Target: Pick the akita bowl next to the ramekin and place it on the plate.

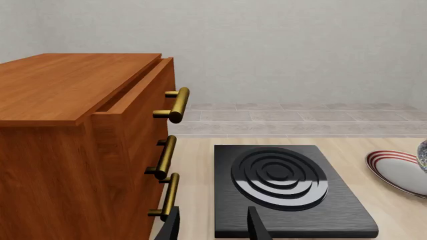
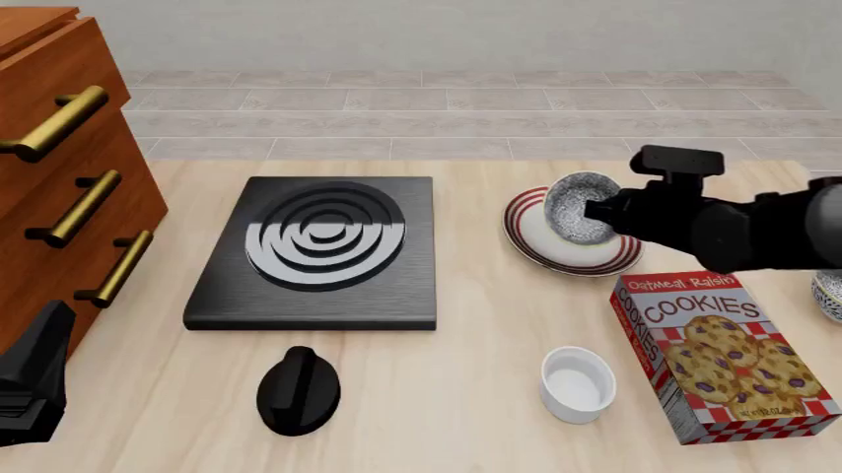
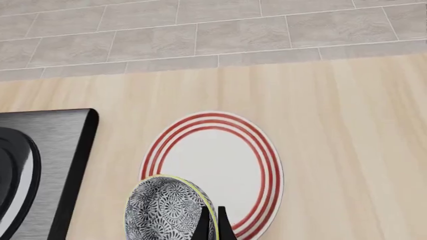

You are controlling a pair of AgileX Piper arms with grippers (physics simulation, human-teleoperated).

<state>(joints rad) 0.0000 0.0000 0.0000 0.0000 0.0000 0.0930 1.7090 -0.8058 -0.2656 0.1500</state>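
Note:
The akita bowl (image 2: 577, 209), white with a dense dark speckle, hangs tilted over the plate (image 2: 529, 240), a white plate with red rings. My right gripper (image 2: 605, 211) is shut on the bowl's rim. In the right wrist view the bowl (image 3: 167, 211) sits at the near edge of the plate (image 3: 215, 159), with the right gripper (image 3: 213, 226) clamped on its rim. The plain white ramekin (image 2: 578, 384) stands alone near the table's front. My left gripper (image 1: 213, 227) is open and holds nothing, low at the front left (image 2: 50, 335).
A black stove plate (image 2: 322, 251) lies mid-table with a black knob (image 2: 298, 390) in front of it. A wooden drawer cabinet (image 2: 59, 148) with brass handles stands at the left. A cookies box (image 2: 721, 355) lies at the right, beside another speckled bowl (image 2: 829, 296) at the frame's edge.

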